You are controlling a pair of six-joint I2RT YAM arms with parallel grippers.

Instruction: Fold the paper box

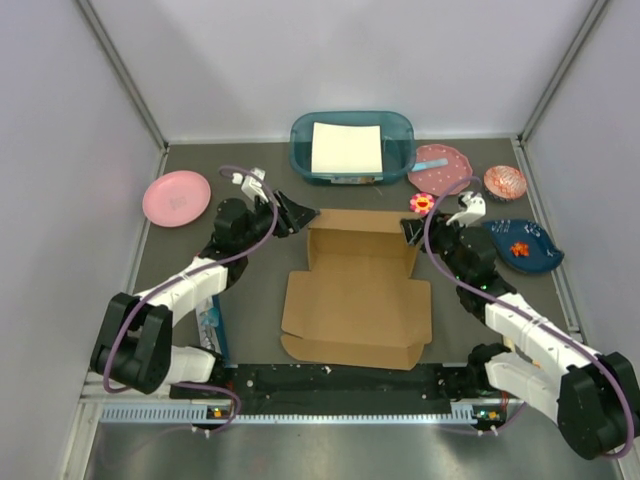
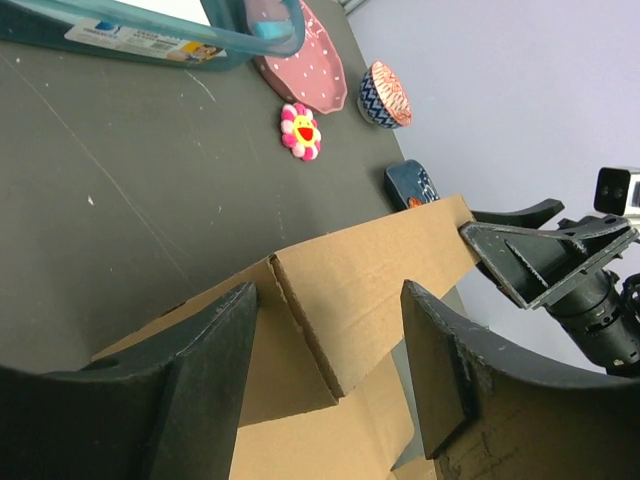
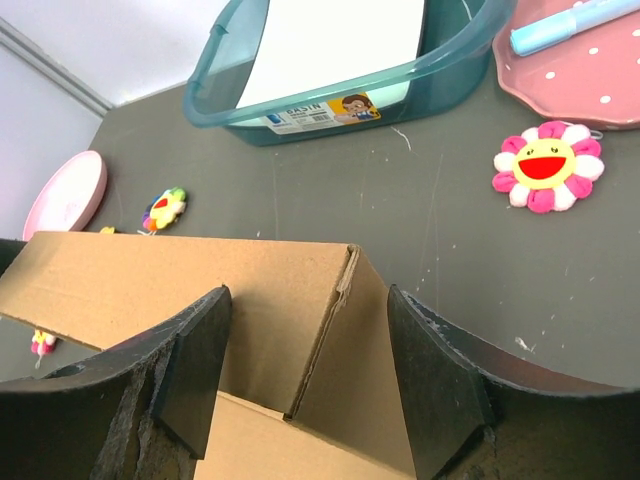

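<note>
The paper box [image 1: 355, 300] is a brown cardboard piece lying mid-table, its back wall folded up and its front panel flat. My left gripper [image 1: 300, 215] is at the back left corner. In the left wrist view the raised corner [image 2: 370, 270] stands between the two dark fingers of the left gripper [image 2: 328, 300], with a gap on the right side. My right gripper [image 1: 410, 230] is at the back right corner. Its wrist view shows the right gripper [image 3: 307, 300] wide apart astride the corner fold [image 3: 200, 280], the right finger close beside the side flap.
Behind the box stands a teal bin [image 1: 398, 135] holding a white sheet. A pink plate [image 1: 176, 197] lies far left. Back right are a dotted pink plate [image 1: 445, 175], a flower toy [image 1: 422, 203], a patterned bowl [image 1: 505, 181] and a blue dish [image 1: 540, 258].
</note>
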